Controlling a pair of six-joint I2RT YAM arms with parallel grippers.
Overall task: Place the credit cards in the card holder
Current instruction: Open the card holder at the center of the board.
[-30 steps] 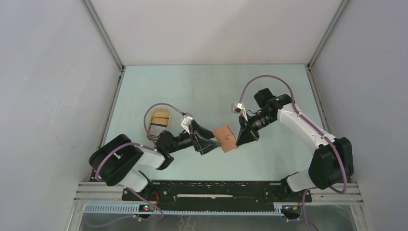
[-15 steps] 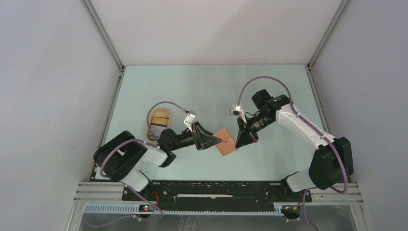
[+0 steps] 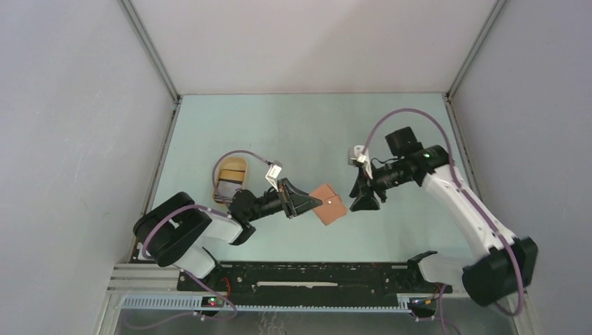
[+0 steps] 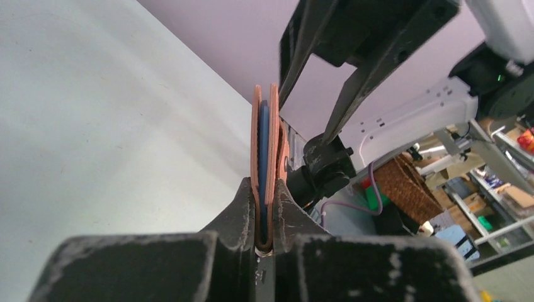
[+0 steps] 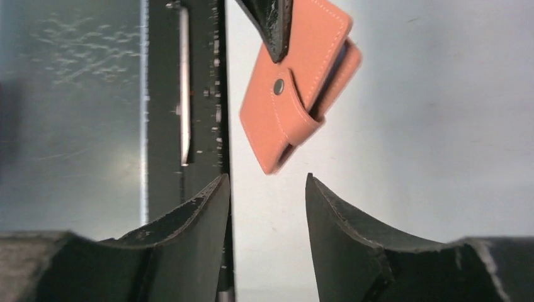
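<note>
Left gripper (image 3: 314,204) is pinched tight on one end of the small reddish-brown leather folding card holder (image 5: 289,107), which I see held between my two arms over the near middle of the pale green table (image 3: 293,125). From the left wrist camera the holder stands edge-on out of the jaws. Its two leather leaves are nearly together with a thin blue strip between them, and I cannot tell whether that strip is a card or the lining.

From the right wrist camera the strap with the round metal snap button (image 5: 279,86) lies across the outer face. The holder hangs tilted, its lower corner pointing at the gap of the right gripper (image 5: 266,189). That gripper's fingers stand moderately apart with nothing between them, near the holder but not touching it.

Behind the holder in that view runs the black base rail (image 5: 189,94) at the table's near edge, but the holder is held well in from that edge. Beyond both grippers the table stretches broad toward the grey enclosure walls (image 3: 70,139), which are well apart from either wrist.

Behind the left arm lies the pale tan oval tray (image 3: 232,167), its near end partly covered by the arm's wrist and purple cable (image 3: 241,151). Pale flat pieces in it look like the credit cards (image 3: 225,190), too small for me to count.
</note>
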